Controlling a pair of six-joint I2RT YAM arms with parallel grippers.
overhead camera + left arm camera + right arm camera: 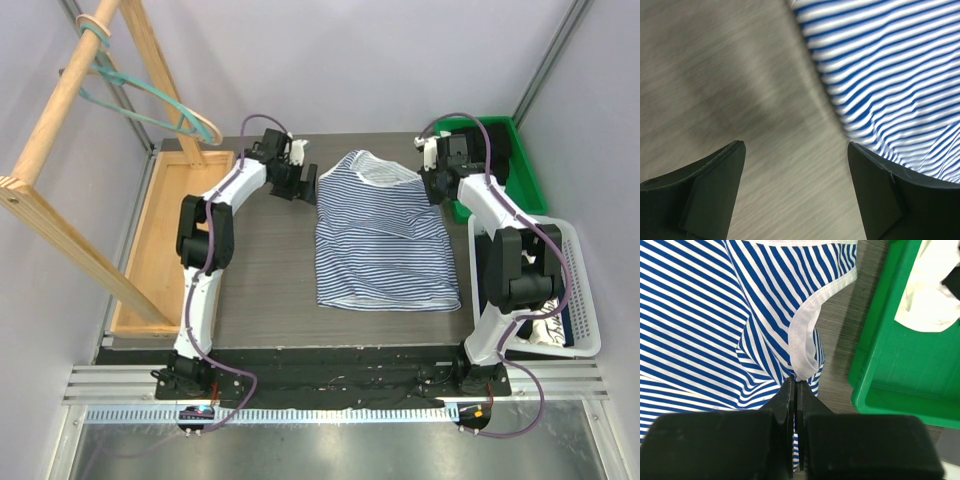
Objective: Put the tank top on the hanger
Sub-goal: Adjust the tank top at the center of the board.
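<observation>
Tank top [385, 235] flat on table [265, 290], centre, neck toward far edge. Hanger [160, 92] hung on wooden rack [60, 110], far left, well apart from garment. Left gripper [795, 150] jaws apart, over bare table just beside top's edge. Right gripper [795, 382] jaws together, seemingly nipping white armhole trim.

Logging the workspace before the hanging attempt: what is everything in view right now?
tank top: one, navy-and-white striped, flat mid-table
hanger: one, teal, on the rack
tan hanger: one, beside the teal one
wooden rack: one, tan, far left
wooden tray: one, tan, left of the table
bin: one, green, far right
basket: one, white, near right
table: one, dark grey
left gripper: black, open beside the top
right gripper: black, shut on its white trim
</observation>
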